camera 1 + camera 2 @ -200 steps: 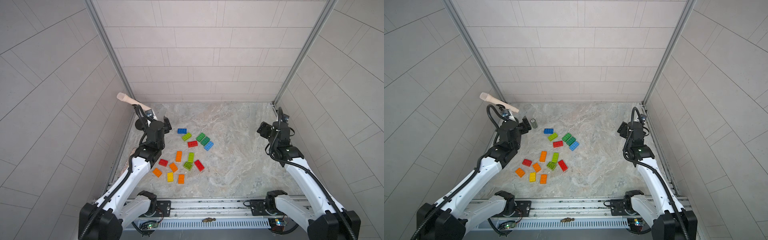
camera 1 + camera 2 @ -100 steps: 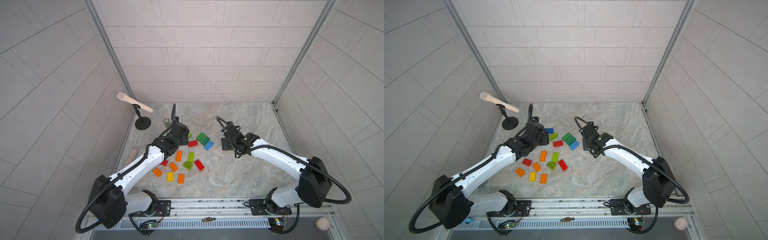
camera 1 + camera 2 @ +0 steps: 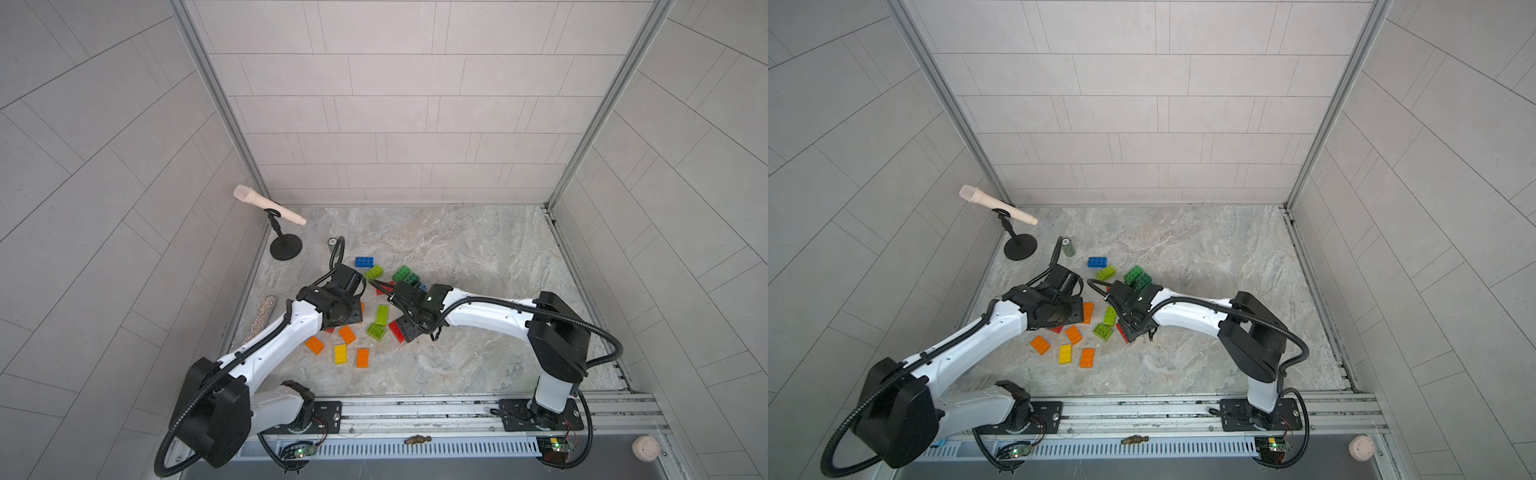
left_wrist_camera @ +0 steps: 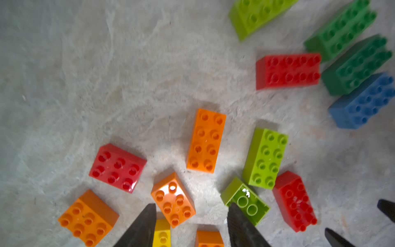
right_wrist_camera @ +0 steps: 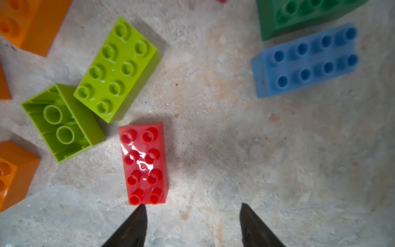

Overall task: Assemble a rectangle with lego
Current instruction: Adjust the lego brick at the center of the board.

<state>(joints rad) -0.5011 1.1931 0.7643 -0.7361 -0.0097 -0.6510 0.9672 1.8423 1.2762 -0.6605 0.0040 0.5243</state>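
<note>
Lego point(image 3: 381, 314) lies scattered loose on the tabletop point(image 3: 478, 249), just left of centre in both top views. My left jaws are spread with nothing pinched, hanging over an orange brick point(image 4: 173, 200) at lower centre of the left wrist view. My right jaws are spread too and empty. A red brick point(image 5: 145, 163) lies just ahead of one tip, lower middle of the right wrist view. A lime brick point(image 5: 62, 122) lies upside down at left there, and a blue brick point(image 5: 305, 59) at upper right.

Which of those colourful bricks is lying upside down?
The upturned lime brick, next to the studded lime brick. Its hollow underside with two round tubes faces up, while all the rest in view show studs on top.
</note>
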